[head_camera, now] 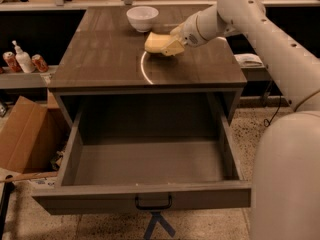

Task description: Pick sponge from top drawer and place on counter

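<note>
The pale yellow sponge [156, 42] is being released from my gripper [169, 43] over the middle-right of the counter [100, 59], just at or above its surface. The gripper's fingers are opening at the sponge's right end. My white arm reaches in from the right. The top drawer [145, 164] is pulled fully out below the counter; its inside shows nothing in it. Its dark handle [153, 203] sits on the front panel.
A white bowl [142, 18] stands at the counter's back, just left of the sponge. A cardboard box [25, 136] lies on the floor at left. Bottles and cans [22, 60] stand on a low shelf at far left.
</note>
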### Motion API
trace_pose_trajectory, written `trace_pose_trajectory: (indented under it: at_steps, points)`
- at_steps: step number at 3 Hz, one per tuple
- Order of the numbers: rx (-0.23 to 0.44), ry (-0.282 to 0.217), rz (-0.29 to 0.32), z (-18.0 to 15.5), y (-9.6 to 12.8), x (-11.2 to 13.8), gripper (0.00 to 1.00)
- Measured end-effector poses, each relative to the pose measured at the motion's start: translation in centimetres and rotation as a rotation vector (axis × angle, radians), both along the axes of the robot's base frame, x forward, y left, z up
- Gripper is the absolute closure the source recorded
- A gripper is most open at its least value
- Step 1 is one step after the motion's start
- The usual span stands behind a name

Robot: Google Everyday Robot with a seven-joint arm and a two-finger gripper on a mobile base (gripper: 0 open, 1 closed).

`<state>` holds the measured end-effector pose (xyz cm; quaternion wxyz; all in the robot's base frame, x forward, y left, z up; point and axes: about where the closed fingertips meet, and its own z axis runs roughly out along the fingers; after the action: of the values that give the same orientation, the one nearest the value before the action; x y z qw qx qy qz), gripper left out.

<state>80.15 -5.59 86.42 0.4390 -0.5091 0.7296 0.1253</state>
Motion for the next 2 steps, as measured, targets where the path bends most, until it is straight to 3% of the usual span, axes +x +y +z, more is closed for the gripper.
trace_pose_trajectory:
  at_steps: [1, 2]
  points:
    - [-0.002, 0.002, -0.005, -0.01, -0.52, 0.15, 0.0]
    - [-0.002, 0.002, -0.005, 0.0, -0.56, 0.15, 0.0]
